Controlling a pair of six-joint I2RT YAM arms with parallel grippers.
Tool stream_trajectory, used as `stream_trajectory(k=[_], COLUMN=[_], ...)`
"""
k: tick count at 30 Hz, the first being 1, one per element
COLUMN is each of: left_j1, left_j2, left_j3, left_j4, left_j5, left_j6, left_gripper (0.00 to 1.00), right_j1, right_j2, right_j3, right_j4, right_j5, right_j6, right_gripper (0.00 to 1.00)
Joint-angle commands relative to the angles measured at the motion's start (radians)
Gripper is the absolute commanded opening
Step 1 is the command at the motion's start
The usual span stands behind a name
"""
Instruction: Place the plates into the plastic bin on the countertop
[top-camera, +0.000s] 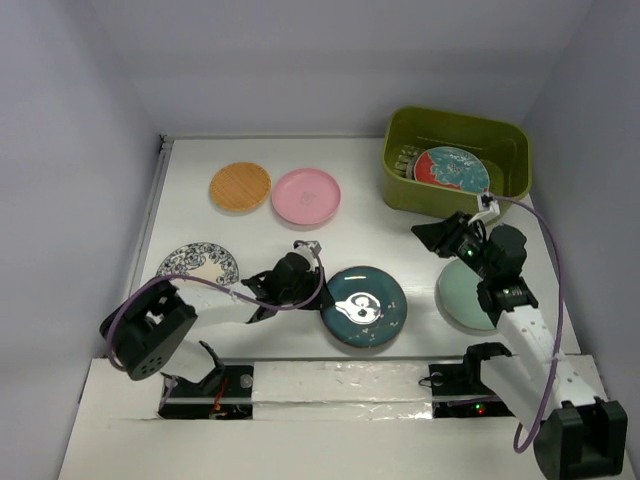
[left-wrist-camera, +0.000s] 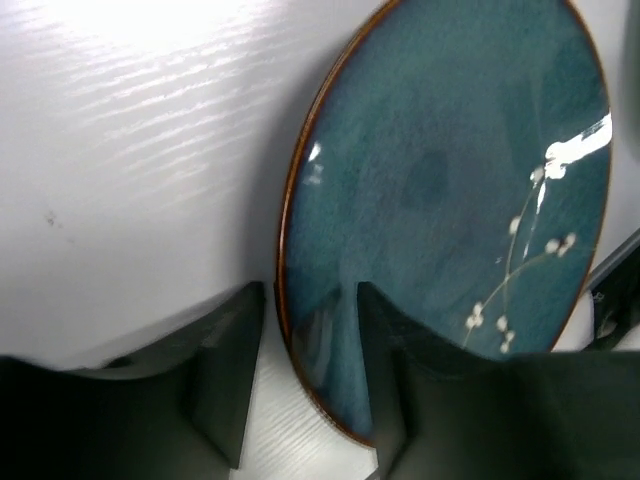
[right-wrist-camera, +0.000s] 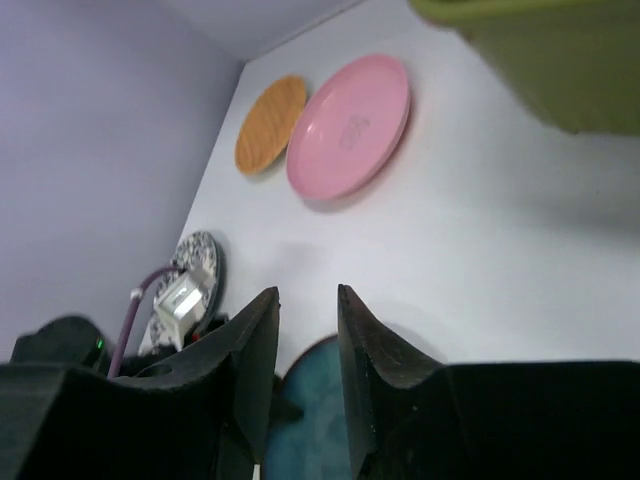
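The dark teal plate (top-camera: 363, 305) (left-wrist-camera: 450, 170) lies flat on the white countertop (top-camera: 380, 235) at front centre. My left gripper (top-camera: 318, 292) (left-wrist-camera: 310, 295) stands open astride its left rim, one finger over the plate and one over the counter, with a gap still showing beside the rim. My right gripper (top-camera: 425, 234) (right-wrist-camera: 307, 292) hangs open and holds nothing, between the olive-green plastic bin (top-camera: 400, 190) (right-wrist-camera: 540, 60) and the mint green plate (top-camera: 462, 300), which my right arm partly covers. A red-teal floral plate (top-camera: 450, 168) stands in the bin.
A wood-tan plate (top-camera: 240, 186) (right-wrist-camera: 270, 123) and a pink plate (top-camera: 306, 195) (right-wrist-camera: 350, 125) lie side by side at the back. A grey patterned plate (top-camera: 198, 265) (right-wrist-camera: 200, 262) lies at front left, behind my left arm. A metal rail (top-camera: 150, 215) runs along the left edge.
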Motion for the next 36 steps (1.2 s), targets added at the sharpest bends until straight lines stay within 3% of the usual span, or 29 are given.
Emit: stream_trajectory(k=[1, 3, 6, 8, 9, 10, 13, 16, 24, 31, 36], left_j1=[-0.004, -0.004, 0.025, 0.051, 0.063, 0.076, 0.143, 0.224, 0.297, 0.329, 0.349], left_j2=[0.067, 0.096, 0.058, 0.011, -0.047, -0.081, -0.199, -0.285, -0.379, -0.448, -0.474], left_j3=[-0.010, -0.004, 0.003, 0.014, 0.022, 0.036, 0.054, 0.068, 0.109, 0.131, 0.122], left_j4=[0.093, 0.089, 0.086, 0.072, 0.060, 0.034, -0.003, -0.019, 0.038, 0.099, 0.152], left_j5=[-0.012, -0.055, -0.063, -0.061, -0.063, -0.061, -0.012, 0.074, 0.255, 0.347, 0.414], left_j6=[0.001, -0.005, 0.005, 0.021, 0.025, 0.031, 0.035, 0.022, -0.034, -0.077, -0.116], left_gripper=[0.29, 0.00, 0.00, 0.00, 0.00, 0.00, 0.00, 0.00, 0.00, 0.00, 0.00], right_j1=[0.007, 0.007, 0.016, 0.016, 0.016, 0.016, 0.027, 0.051, 0.244, 0.263, 0.272], right_j2=[-0.097, -0.149, -0.191, -0.201, -0.203, -0.201, -0.188, -0.145, 0.050, 0.205, 0.283], right_j3=[-0.069, -0.111, -0.136, -0.145, -0.146, -0.144, -0.152, -0.164, -0.152, -0.165, -0.182], right_j4=[-0.006, -0.046, -0.083, -0.103, -0.111, -0.118, -0.120, -0.086, 0.082, 0.205, 0.317], right_j5=[-0.101, -0.119, -0.128, -0.135, -0.125, -0.119, -0.084, -0.085, -0.078, -0.016, -0.067], right_j6=[-0.071, -0.079, -0.082, -0.087, -0.091, -0.100, -0.103, -0.102, -0.085, -0.057, -0.025], right_gripper=[0.35, 0.34, 0.34, 0.42, 0.50, 0.68, 0.91, 0.99, 1.00, 1.00, 1.00])
